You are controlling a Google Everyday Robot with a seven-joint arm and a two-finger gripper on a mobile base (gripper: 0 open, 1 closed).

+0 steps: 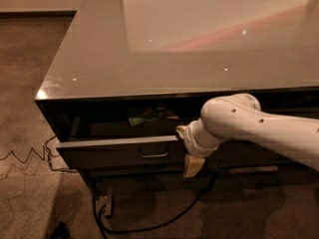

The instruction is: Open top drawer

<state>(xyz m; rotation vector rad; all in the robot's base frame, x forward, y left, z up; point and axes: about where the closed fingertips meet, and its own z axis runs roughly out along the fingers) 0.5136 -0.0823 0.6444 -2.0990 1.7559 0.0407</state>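
**Inspector:** Position of the top drawer (109, 152)?

**Assistant:** It sits directly under the glossy grey top (199, 49) of the dark cabinet (50, 111). It is partly pulled out, and its front stands proud of the cabinet face. A dark gap shows between the front's upper edge and the cabinet top.

**Inspector:** Handle?

**Assistant:** A small loop handle (153, 154) sits at the middle of the front. Nothing is on it.

**Inspector:** Contents?

**Assistant:** A green item (140, 119) lies toward the back of the opening with darker shapes beside it. I cannot identify any of them.

**Inspector:** The gripper?

**Assistant:** The gripper (187, 149) is at the drawer front, just right of the handle and level with the front's upper edge. A beige part shows above that edge and another hangs below it. The gripper is spread, not pinching the front. The white arm (259, 128) comes in from the right, across the cabinet face.

**Inspector:** Surroundings?

**Assistant:** Brown carpet (30, 59) runs left of and in front of the cabinet. A black cable (164, 222) loops over the floor below the drawers. A thin wire (25, 156) zigzags across the carpet at the left, near the cabinet's corner.
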